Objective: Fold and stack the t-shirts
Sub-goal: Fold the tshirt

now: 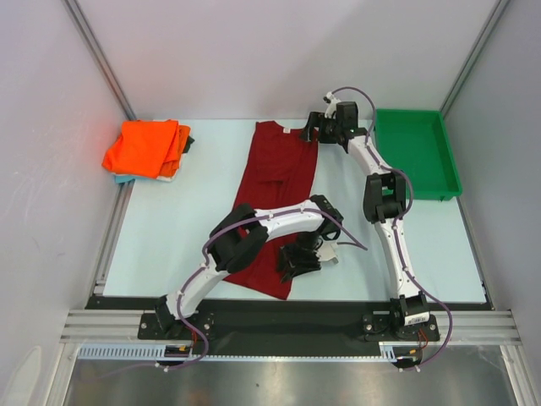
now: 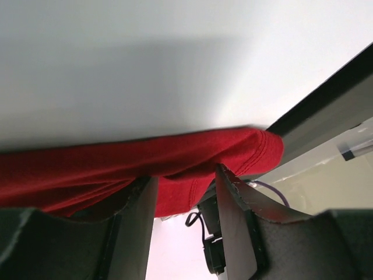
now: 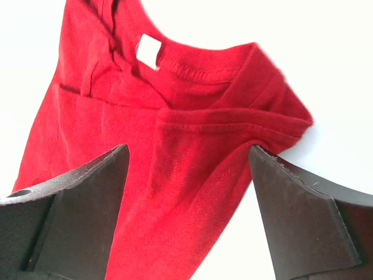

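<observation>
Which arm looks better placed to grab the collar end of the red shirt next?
Right. The right gripper hangs open just over the red shirt at its collar, the far end. The left gripper is at the near hem, with cloth between its fingers.

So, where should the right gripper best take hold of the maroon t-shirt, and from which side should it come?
Grip the maroon t-shirt at the shoulder corner beside its neck opening, where the folded layers bunch into a thick ridge. Coming from above looks best: the right gripper hangs there, jaws open, and one finger could go down on each side of that ridge.
</observation>
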